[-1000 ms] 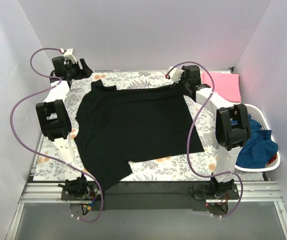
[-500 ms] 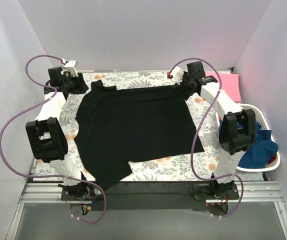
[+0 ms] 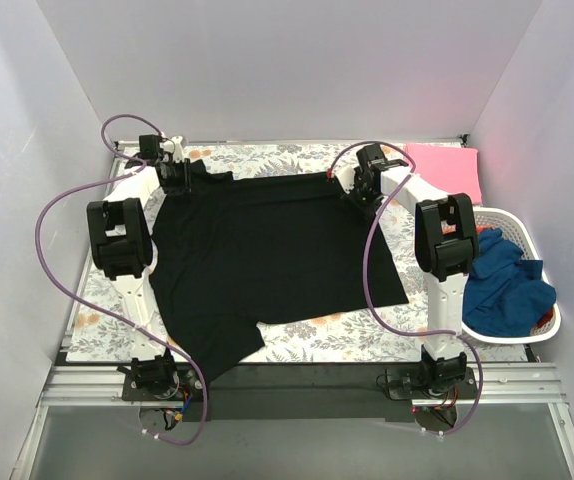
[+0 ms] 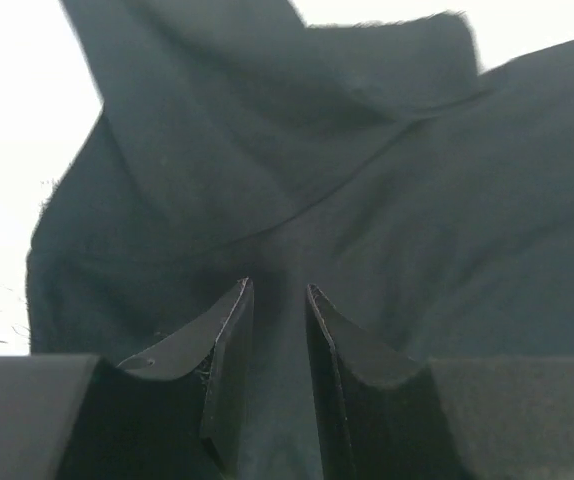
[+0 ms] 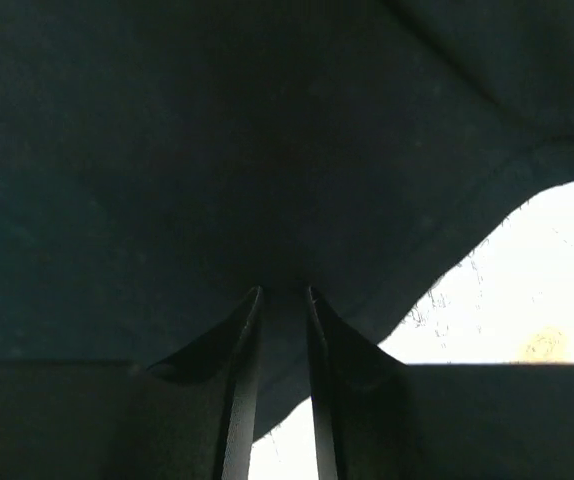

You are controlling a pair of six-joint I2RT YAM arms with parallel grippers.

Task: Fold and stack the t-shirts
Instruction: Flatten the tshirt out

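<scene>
A large black t-shirt [image 3: 267, 250] lies spread flat on the floral table covering [image 3: 367, 335]. My left gripper [image 3: 180, 175] is at its far left corner, by the sleeve. In the left wrist view its jaws [image 4: 279, 290] stand close together with an empty gap between them, above the black cloth [image 4: 297, 150]. My right gripper [image 3: 352, 185] is at the far right corner. There its jaws [image 5: 282, 292] are nearly together over the shirt's edge [image 5: 217, 150]. A pink t-shirt [image 3: 452, 168] lies folded at the back right. A blue t-shirt [image 3: 502, 290] fills the basket, with a bit of red [image 3: 545, 318] beside it.
The white slotted basket [image 3: 527, 335] stands at the right edge of the table. Purple cables loop from both arms. White walls close in on the left, back and right. The shirt's near left corner hangs over the table's front edge [image 3: 222, 365].
Both grippers have moved inward onto the far corners of the black t-shirt and have narrowed from wide open but do not yet grip the cloth.
</scene>
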